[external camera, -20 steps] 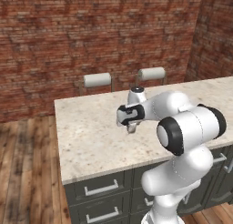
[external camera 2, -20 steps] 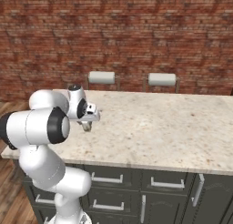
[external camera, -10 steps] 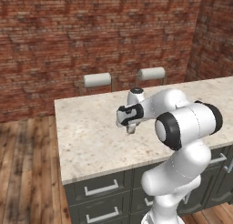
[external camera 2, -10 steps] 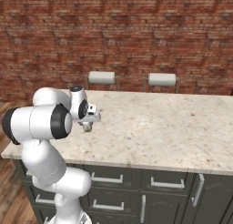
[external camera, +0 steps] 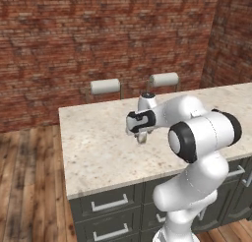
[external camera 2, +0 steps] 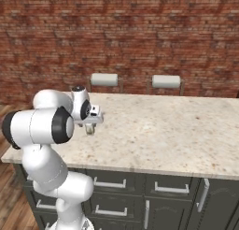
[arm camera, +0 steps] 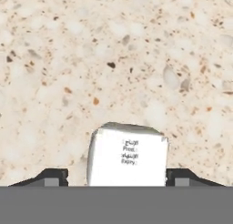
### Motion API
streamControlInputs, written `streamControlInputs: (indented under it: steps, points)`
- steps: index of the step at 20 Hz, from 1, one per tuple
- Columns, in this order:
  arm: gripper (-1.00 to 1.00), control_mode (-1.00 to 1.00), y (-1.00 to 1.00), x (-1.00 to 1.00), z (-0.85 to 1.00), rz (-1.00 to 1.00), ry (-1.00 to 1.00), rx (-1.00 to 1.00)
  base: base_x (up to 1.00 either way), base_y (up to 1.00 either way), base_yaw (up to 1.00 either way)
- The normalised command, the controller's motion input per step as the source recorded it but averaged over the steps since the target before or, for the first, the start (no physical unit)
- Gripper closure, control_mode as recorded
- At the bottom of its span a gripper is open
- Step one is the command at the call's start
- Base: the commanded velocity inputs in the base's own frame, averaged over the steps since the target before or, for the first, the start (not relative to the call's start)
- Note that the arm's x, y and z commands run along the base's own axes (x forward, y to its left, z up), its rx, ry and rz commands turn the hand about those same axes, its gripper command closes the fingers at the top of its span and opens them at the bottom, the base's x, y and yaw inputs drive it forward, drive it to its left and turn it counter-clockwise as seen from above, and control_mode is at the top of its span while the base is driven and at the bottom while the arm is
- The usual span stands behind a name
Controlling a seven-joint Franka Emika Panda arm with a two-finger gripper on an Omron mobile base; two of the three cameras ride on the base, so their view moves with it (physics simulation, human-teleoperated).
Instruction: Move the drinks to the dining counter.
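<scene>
The fingers (arm camera: 116, 177) stand apart on either side of a pale carton (arm camera: 127, 157), with a small gap at each side, so they grip nothing. The carton stands upright on the speckled stone table (external camera: 98, 147), towards the table's left end, midway between its front and back edges.

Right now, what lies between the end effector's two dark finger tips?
A small white carton, resting on the light speckled stone dining counter; the hand view shows it.
</scene>
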Motion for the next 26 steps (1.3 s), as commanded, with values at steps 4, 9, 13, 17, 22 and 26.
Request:
streamControlInputs:
  steps: [4,9,13,17,22,26]
  points:
    - [-1.0,-1.0,0.0,-0.17,0.56,0.0,0.0,0.01,0.0,0.0,0.0]
    - [-1.0,-1.0,0.0,-0.8,0.77,0.0,0.0,0.06,0.0,0.0,0.0]
    - [-1.0,-1.0,0.0,-1.0,0.69,0.0,0.0,0.11,0.0,0.0,0.0]
    - [-1.0,-1.0,0.0,-1.0,0.5,0.0,-0.12,0.05,0.0,0.0,0.0]
    - [-1.0,-1.0,0.0,-1.0,0.46,0.0,-0.6,-0.05,0.0,0.0,0.0]
    - [-1.0,-1.0,0.01,-0.91,0.27,0.0,-0.66,-0.15,0.0,0.0,0.0]
